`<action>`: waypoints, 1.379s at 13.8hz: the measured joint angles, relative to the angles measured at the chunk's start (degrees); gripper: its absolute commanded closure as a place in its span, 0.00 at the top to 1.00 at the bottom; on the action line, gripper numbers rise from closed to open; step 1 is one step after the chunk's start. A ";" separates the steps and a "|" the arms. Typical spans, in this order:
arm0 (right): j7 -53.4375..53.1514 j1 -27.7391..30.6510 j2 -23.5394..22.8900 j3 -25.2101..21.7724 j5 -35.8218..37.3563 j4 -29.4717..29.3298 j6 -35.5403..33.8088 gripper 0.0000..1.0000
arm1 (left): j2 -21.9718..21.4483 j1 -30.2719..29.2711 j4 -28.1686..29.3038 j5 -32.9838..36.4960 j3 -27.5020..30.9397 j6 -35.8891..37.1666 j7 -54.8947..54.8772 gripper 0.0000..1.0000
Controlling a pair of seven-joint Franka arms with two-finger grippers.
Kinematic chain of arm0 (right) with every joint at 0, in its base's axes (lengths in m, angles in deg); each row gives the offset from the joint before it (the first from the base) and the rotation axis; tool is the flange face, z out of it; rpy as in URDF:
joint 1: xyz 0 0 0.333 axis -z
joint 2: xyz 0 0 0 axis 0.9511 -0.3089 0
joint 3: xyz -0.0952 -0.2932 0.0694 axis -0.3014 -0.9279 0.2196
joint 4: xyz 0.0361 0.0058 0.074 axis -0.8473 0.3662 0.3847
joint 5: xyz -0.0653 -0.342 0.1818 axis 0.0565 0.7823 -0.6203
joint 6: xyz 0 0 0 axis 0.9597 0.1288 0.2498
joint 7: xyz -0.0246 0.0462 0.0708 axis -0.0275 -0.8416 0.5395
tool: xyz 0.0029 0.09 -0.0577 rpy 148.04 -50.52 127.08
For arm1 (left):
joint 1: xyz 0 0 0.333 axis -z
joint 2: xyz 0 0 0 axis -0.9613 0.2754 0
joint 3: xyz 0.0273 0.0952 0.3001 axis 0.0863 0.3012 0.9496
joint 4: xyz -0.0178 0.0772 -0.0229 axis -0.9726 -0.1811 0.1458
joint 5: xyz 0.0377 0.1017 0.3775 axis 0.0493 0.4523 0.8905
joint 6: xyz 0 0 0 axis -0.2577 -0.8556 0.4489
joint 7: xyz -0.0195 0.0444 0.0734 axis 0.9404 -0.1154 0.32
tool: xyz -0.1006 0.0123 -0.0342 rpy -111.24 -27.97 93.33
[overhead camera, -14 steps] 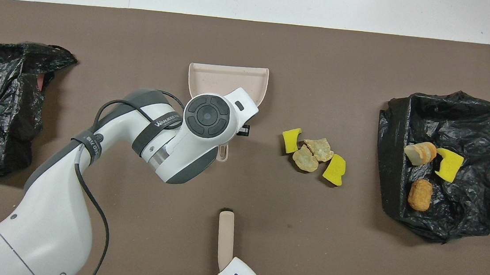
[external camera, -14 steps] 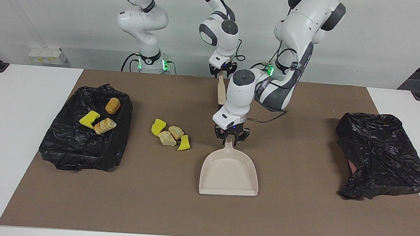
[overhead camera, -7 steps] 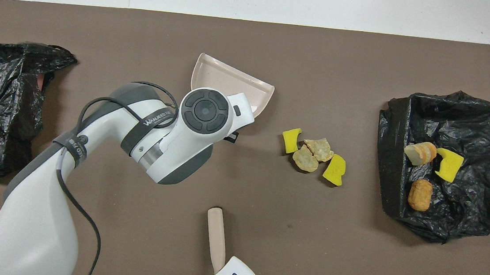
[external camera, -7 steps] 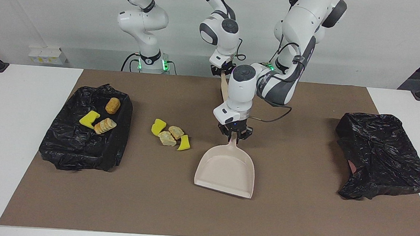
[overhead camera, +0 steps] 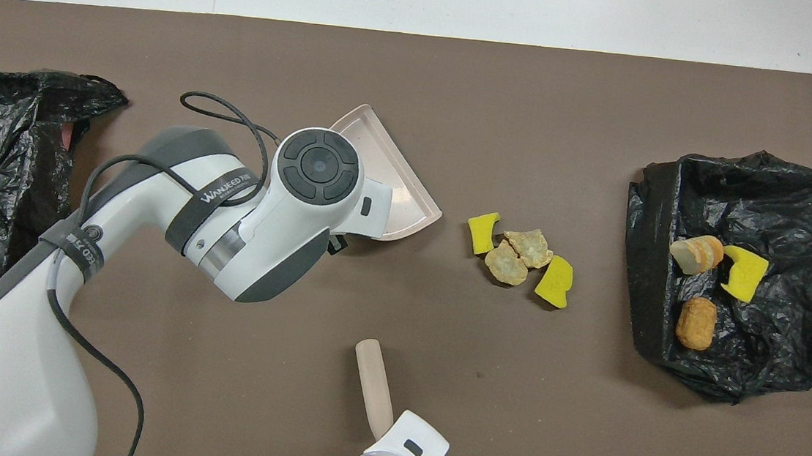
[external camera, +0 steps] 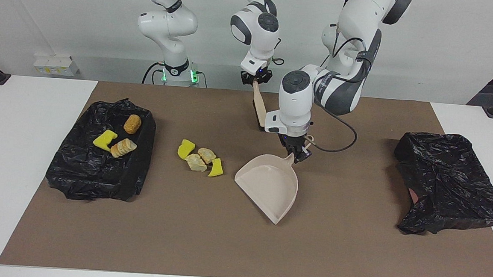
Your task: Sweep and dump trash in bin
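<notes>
I am gripping the beige dustpan (external camera: pixel 269 187) by its handle with my left jaws (external camera: pixel 297 153) clenched on it, tilting its open mouth toward the loose trash pile (external camera: pixel 200 158). My right jaws (external camera: pixel 255 78) are clamped on the top of the brush handle (external camera: pixel 258 104), holding it slanted over the mat's edge nearest my bases; its dark bristles show under the free end, so I am probably holding a small hand brush. Four bits, two yellow sponge pieces and two tan chunks, are lying on the brown mat (external camera: pixel 351 247) between the dustpan and the black-lined bin (external camera: pixel 98 176). Three more bits are already sitting in that bin, so I am judging the job roughly half done: sweeping the pile into the pan and dumping it are remaining
</notes>
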 measured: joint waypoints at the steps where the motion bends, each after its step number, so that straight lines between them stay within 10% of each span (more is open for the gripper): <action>1: 0.00 0.00 0.31 0.00 0.00 0.18 -0.01 0.00 | 0.00 -0.60 0.09 -0.62 0.04 0.00 -6.59 0.00; 14: 3.90 1.29 -4.78 0.06 -0.02 7.77 16.02 0.00 | -3.67 -1.55 10.00 -1.83 -0.30 -4.80 -30.06 0.00; 19: 7.34 2.09 -5.59 -0.05 -0.02 7.71 16.07 0.56 | -5.57 -1.50 12.22 -1.94 -0.59 -4.90 -30.02 0.00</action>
